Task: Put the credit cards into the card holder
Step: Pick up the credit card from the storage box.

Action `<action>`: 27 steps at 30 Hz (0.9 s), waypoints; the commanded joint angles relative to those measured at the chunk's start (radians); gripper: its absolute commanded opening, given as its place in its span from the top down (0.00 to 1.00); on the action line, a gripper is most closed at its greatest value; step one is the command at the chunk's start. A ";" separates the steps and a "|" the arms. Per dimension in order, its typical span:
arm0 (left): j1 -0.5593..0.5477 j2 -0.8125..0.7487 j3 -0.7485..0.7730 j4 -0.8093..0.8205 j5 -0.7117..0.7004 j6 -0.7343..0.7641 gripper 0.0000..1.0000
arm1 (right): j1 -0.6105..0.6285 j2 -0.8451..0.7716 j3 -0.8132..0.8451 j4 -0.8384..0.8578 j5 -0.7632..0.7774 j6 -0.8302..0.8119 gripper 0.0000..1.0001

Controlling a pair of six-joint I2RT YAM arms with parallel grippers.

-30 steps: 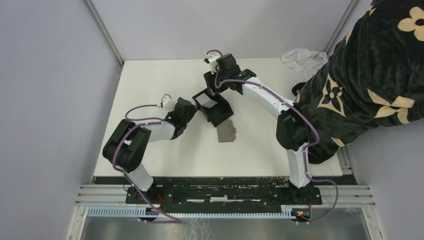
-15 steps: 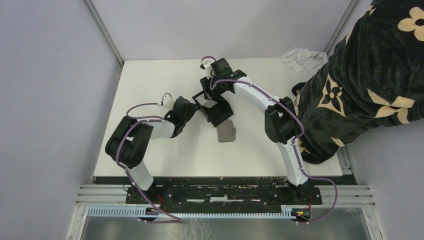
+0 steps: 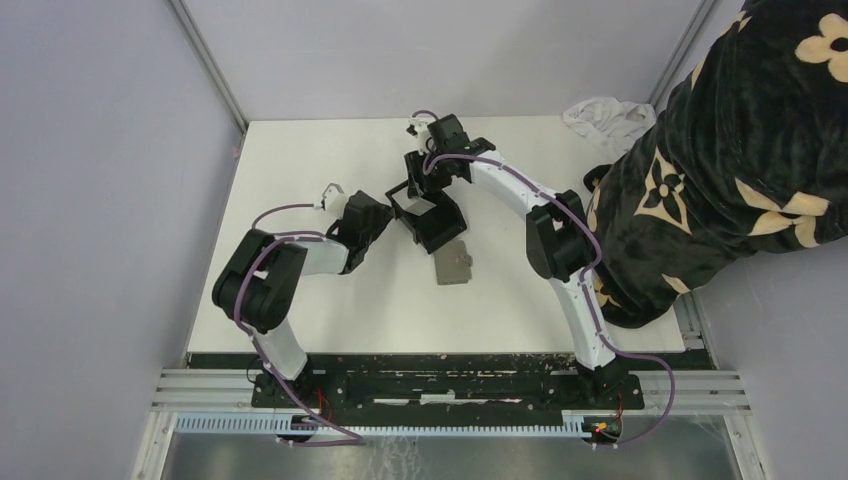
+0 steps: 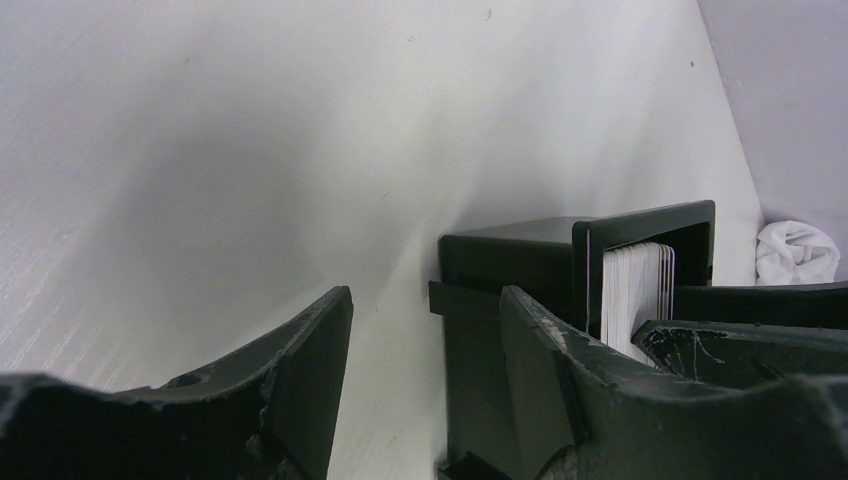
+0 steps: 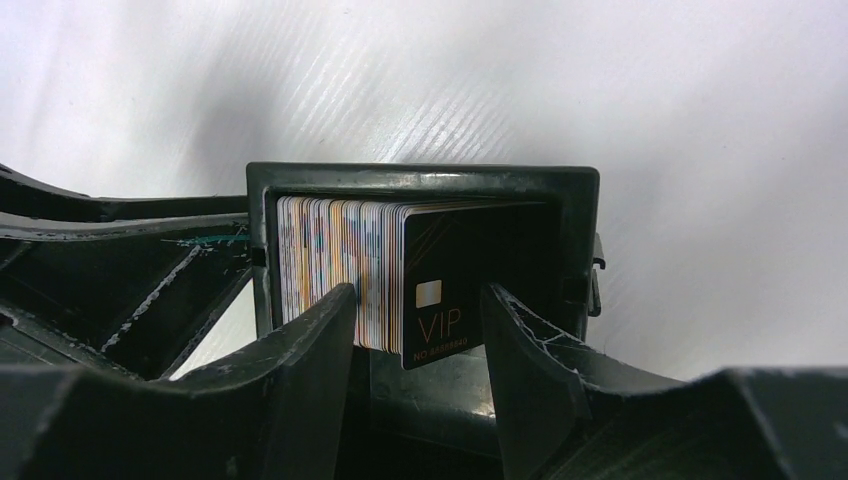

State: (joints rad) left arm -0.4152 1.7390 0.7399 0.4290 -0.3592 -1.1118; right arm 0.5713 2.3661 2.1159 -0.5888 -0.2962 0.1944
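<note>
The black card holder (image 3: 432,222) stands mid-table with a stack of cards (image 5: 335,250) upright inside, a black "VIP" card (image 5: 440,290) at the front. My right gripper (image 3: 425,190) hangs over the holder's far side. In the right wrist view the right gripper (image 5: 418,300) is open, its fingers on either side of the stack's near edge. My left gripper (image 3: 388,213) is open at the holder's left side. In the left wrist view the left gripper (image 4: 425,300) has its right finger against the holder's wall (image 4: 500,270). A silver-grey wallet (image 3: 453,265) lies flat in front of the holder. No tan-gold card stands out.
A crumpled white cloth (image 3: 605,115) lies at the table's back right corner and also shows in the left wrist view (image 4: 795,250). A black flower-patterned blanket lies over the right edge. Grey walls close in the left and back sides.
The right arm's elbow has swung in to the left and its gripper has shifted slightly over the holder. The left gripper has barely moved. The grey wallet has not moved.
</note>
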 commanded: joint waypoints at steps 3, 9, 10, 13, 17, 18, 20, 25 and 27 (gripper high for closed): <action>0.007 0.009 0.022 0.073 0.024 0.055 0.37 | -0.021 0.022 0.049 0.030 -0.072 0.058 0.47; 0.008 0.013 0.028 0.079 0.028 0.066 0.37 | -0.026 0.022 0.032 0.049 -0.158 0.104 0.54; 0.009 0.013 0.028 0.079 0.028 0.066 0.37 | -0.026 0.015 0.023 0.060 -0.164 0.112 0.54; 0.008 0.014 0.029 0.079 0.033 0.068 0.38 | -0.025 -0.013 -0.010 0.092 -0.179 0.137 0.56; 0.007 0.021 0.026 0.084 0.042 0.066 0.38 | -0.024 -0.041 -0.027 0.108 -0.195 0.152 0.59; 0.007 0.023 0.026 0.085 0.044 0.065 0.38 | -0.024 -0.044 -0.029 0.108 -0.196 0.154 0.60; 0.007 0.027 0.024 0.088 0.048 0.064 0.39 | -0.024 -0.053 -0.032 0.106 -0.194 0.155 0.61; 0.009 0.027 0.024 0.092 0.055 0.062 0.40 | -0.021 -0.059 -0.031 0.087 -0.176 0.146 0.64; 0.008 0.027 0.024 0.093 0.057 0.062 0.40 | -0.019 -0.064 -0.035 0.086 -0.171 0.142 0.65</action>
State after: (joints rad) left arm -0.4049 1.7630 0.7399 0.4583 -0.3302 -1.0798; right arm 0.5327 2.3756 2.0853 -0.5137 -0.4328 0.3264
